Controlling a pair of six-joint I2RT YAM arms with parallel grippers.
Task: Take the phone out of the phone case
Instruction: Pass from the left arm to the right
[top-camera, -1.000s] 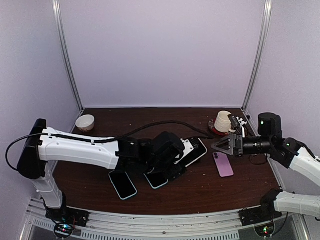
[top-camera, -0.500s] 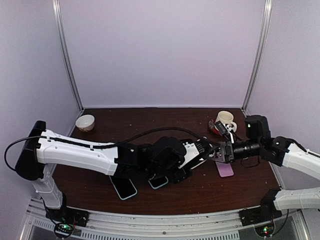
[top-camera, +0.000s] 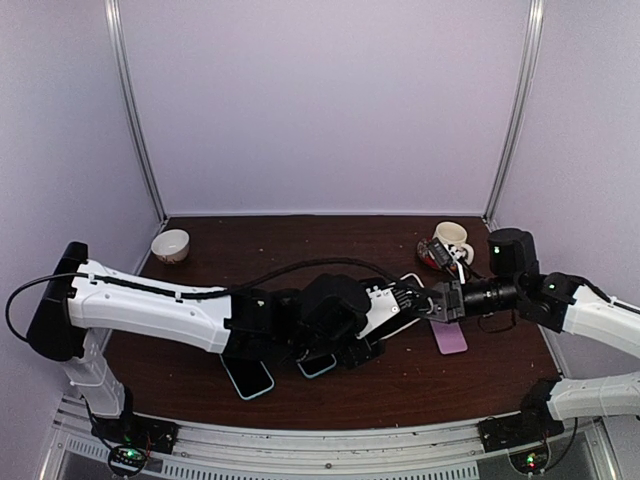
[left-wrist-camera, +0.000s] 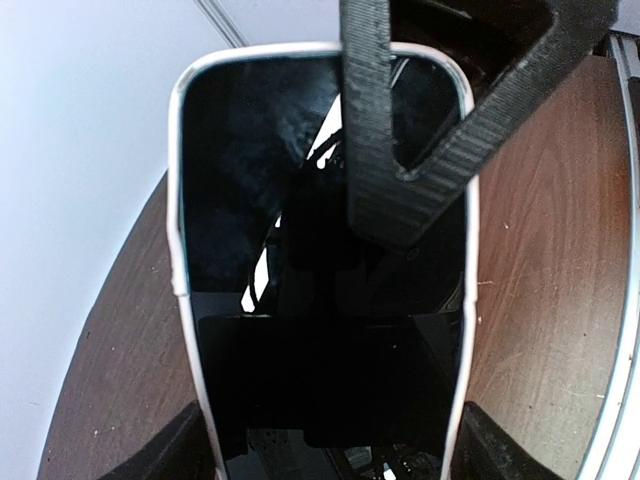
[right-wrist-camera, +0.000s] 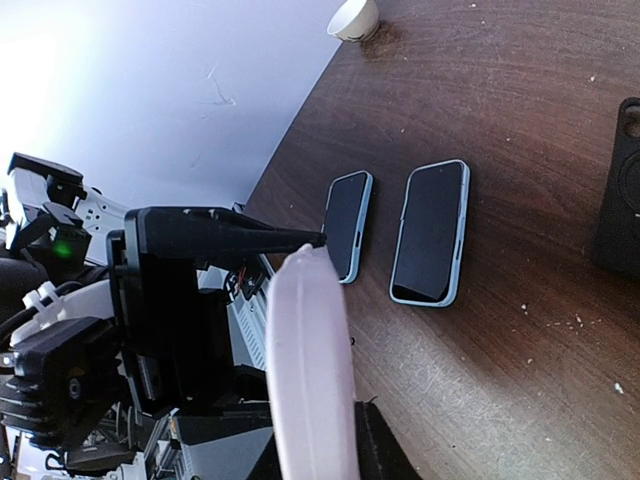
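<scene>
The phone (left-wrist-camera: 320, 300), dark screen up, sits in a white phone case (left-wrist-camera: 178, 250). My left gripper (left-wrist-camera: 325, 455) is shut on the case, one finger against each long side. In the top view the left gripper (top-camera: 372, 318) holds the cased phone (top-camera: 398, 303) above mid-table. My right gripper (top-camera: 432, 300) meets its far end. One right finger (left-wrist-camera: 400, 150) lies across the top of the screen. In the right wrist view the pale case edge (right-wrist-camera: 310, 370) runs edge-on between the jaws of the right gripper (right-wrist-camera: 338, 335), which is shut on it.
Two phones in light blue cases (top-camera: 247, 375) (top-camera: 318, 365) lie under the left arm, also seen as the blue-cased phones (right-wrist-camera: 348, 225) (right-wrist-camera: 432, 232). A lilac phone (top-camera: 448, 335) lies below the right gripper. A mug (top-camera: 450, 238) stands back right, a small bowl (top-camera: 170, 245) back left.
My right gripper has travelled left from beside the mug to the end of the cased phone and shut on it. The left arm has carried the phone slightly rightward.
</scene>
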